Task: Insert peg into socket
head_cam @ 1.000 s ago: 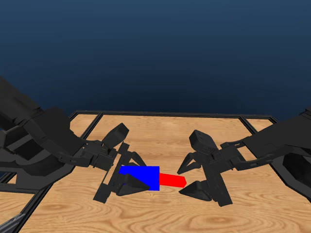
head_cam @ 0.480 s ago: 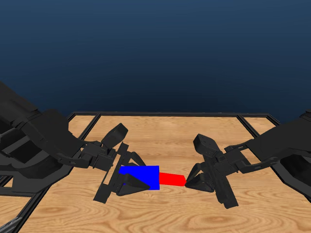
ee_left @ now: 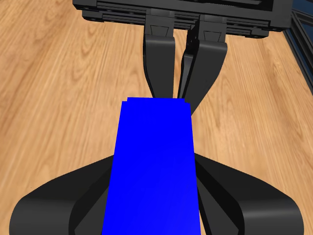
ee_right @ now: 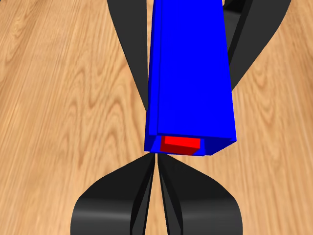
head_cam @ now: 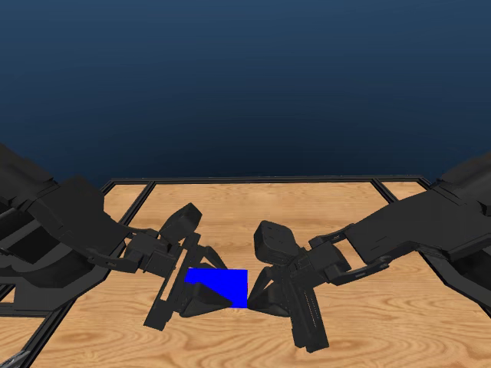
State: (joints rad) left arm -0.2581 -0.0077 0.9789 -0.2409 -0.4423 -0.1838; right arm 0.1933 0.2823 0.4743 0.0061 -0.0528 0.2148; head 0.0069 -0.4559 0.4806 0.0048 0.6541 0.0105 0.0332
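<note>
1. We are gripping the socket (head_cam: pixel 219 282) in the left gripper (head_cam: pixel 201 285), clear of the table (head_cam: pixel 230 203).
2. We are seating the peg (ee_right: pixel 180 144) inside the socket mouth; only its end shows.
3. The right gripper (ee_right: pixel 156 169), jaws nearly together and holding nothing, is at a slant and off to one side of the socket's axis.

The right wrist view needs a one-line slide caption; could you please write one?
Red peg almost fully seated in the blue socket, just ahead of the right gripper and its closed fingers.
</note>
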